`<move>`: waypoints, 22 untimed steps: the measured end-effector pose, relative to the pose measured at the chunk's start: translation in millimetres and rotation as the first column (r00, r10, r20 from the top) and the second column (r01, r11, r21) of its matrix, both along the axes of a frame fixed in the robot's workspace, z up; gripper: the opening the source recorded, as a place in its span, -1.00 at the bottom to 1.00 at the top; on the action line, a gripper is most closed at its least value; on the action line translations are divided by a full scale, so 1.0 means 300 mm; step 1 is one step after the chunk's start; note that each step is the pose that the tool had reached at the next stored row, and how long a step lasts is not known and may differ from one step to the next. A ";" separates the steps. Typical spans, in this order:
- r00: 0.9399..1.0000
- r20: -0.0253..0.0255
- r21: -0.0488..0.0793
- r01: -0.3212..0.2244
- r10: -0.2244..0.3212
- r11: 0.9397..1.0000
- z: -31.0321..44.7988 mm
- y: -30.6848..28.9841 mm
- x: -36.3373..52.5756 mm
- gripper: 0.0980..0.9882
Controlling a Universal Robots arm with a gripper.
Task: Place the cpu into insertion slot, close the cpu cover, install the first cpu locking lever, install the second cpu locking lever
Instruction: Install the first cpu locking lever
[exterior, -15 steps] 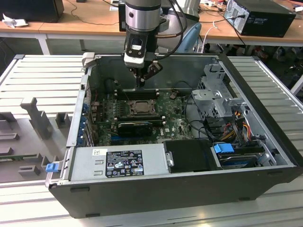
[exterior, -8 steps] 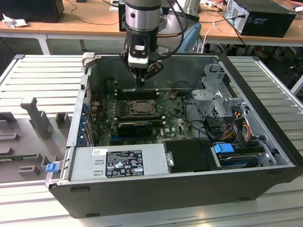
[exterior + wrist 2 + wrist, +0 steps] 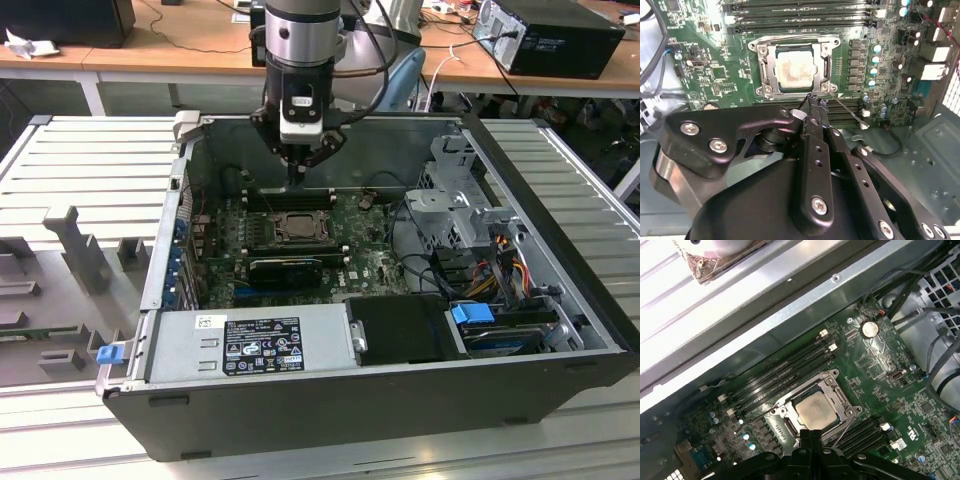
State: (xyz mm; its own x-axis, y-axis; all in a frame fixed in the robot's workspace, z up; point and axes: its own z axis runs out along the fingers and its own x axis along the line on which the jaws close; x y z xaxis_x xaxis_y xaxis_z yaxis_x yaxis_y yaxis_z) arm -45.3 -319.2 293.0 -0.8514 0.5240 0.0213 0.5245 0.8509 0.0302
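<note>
Dull silver cpu (image 3: 794,70) sits flat in the insertion slot (image 3: 827,67), just ahead of the jaw tips, and the cpu cover (image 3: 767,70) lies down around it with the chip showing through its window. The gripper (image 3: 813,102) has its jaws pinched together with nothing visible between them, and the tips hover at the near corner of the cover. A thin wire lever (image 3: 847,112) runs off that corner just beside the tips, to one side; whether the tips touch it can't be told. The step in hand looks like lever work. To do it well, the closed tips should bear on the wire only, near its bent end, and sweep it down and sideways under its hook, staying off the green board (image 3: 715,70) and its small capacitors, with no load on the cover window. Count: one cpu, one cover, one slot, one gripper. Two levers, probably: the one beside the tips and a second wire (image 3: 795,36) along the cover's far edge, latch state unclear. Two banks of black memory slots, one beyond the socket (image 3: 785,372) and one under the jaws. One coin cell (image 3: 869,329), well past the socket.
</note>
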 end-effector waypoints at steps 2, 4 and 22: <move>0.999 0.000 0.000 -0.049 0.049 0.999 0.000 0.000 0.000 -0.98; 0.997 0.000 0.000 -0.083 0.083 0.997 0.000 0.000 0.000 -0.98; 0.940 0.000 0.000 -0.340 0.340 0.940 0.001 0.000 0.001 -0.98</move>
State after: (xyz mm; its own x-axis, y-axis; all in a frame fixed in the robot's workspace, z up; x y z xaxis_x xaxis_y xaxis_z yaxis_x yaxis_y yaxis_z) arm -44.9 -319.2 293.3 -0.9790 0.2028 0.0214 0.2034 0.9786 0.0303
